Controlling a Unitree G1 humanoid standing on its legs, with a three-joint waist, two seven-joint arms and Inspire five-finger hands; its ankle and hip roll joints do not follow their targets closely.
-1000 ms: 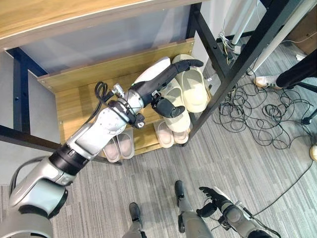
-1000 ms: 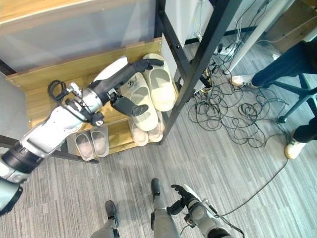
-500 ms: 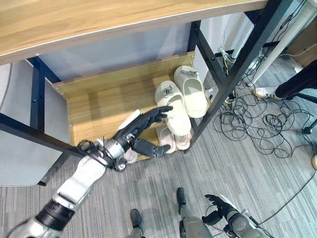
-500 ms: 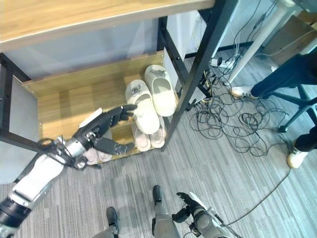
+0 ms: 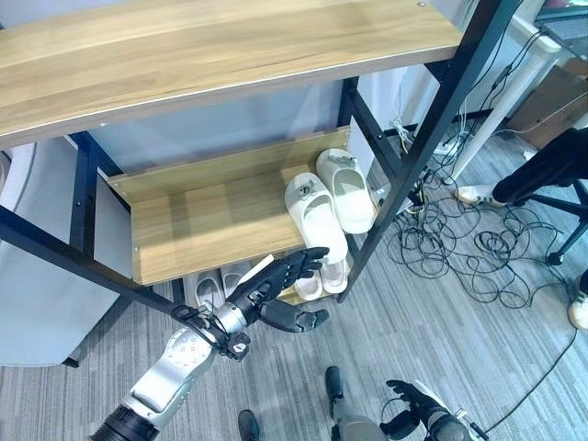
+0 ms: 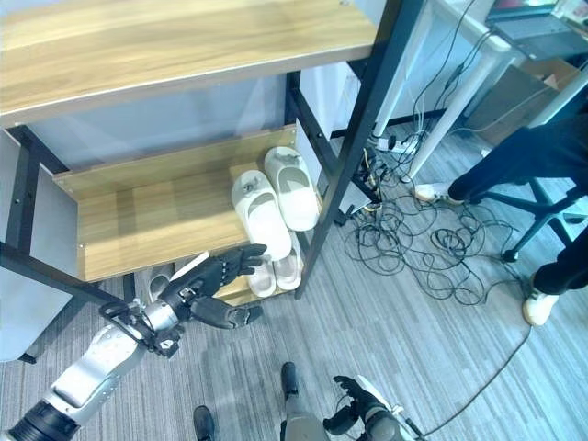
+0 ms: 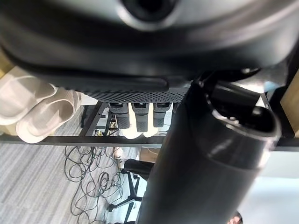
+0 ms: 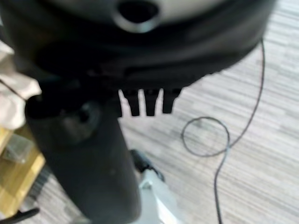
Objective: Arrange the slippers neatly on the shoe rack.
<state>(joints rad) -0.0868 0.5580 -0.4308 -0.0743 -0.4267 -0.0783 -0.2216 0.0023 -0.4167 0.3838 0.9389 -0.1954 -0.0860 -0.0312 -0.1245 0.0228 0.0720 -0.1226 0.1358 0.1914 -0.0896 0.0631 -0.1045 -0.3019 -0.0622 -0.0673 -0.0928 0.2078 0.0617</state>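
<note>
A pair of cream rubber slippers lies side by side on the middle wooden shelf of the black-framed shoe rack, toward the shelf's 3 o'clock end, toes pointing to about 11 o'clock. The two touch along their inner edges — the one nearer the corner post sits slightly further back. On the lowest shelf, at roughly 6 o'clock from that pair, a second pair of pale pink slippers peeks out, and another pale pair shows further toward 9 o'clock, partly hidden behind the arm.

The robot's left hand hovers in front of the rack's lower edge, empty, its fingers stretched out straight toward 2 o'clock and its thumb spread apart below them — it touches nothing. The right hand hangs low near the grey striped floor, fingers spread open, holding nothing.

A tangle of black cables lies on the floor at 3 o'clock of the rack, and a person's dark-trousered leg with a white shoe shows beyond it.
</note>
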